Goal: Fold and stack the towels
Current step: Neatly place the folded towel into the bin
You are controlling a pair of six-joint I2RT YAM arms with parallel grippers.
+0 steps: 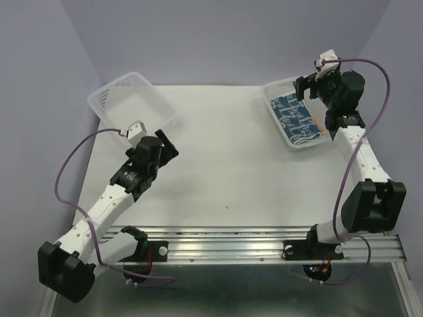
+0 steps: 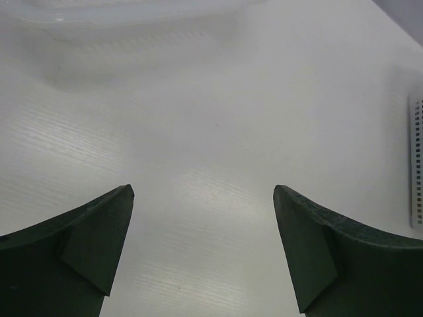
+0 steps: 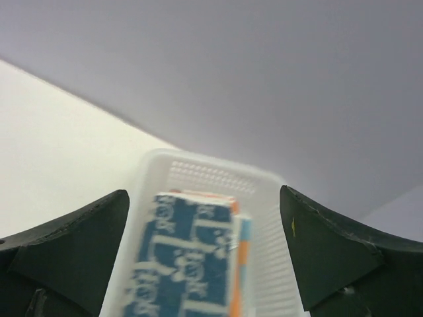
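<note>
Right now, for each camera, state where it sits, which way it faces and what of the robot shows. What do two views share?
Top external: above and behind, looking down on table, left basket, right basket; both arms show.
Left wrist: on left arm, facing table; left jaws open.
Right wrist: on right arm, facing right basket of towels; right jaws open.
Shared: top, right wrist show that basket.

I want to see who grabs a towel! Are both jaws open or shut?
Left gripper: jaws open, empty.
Right gripper: jaws open, empty.
</note>
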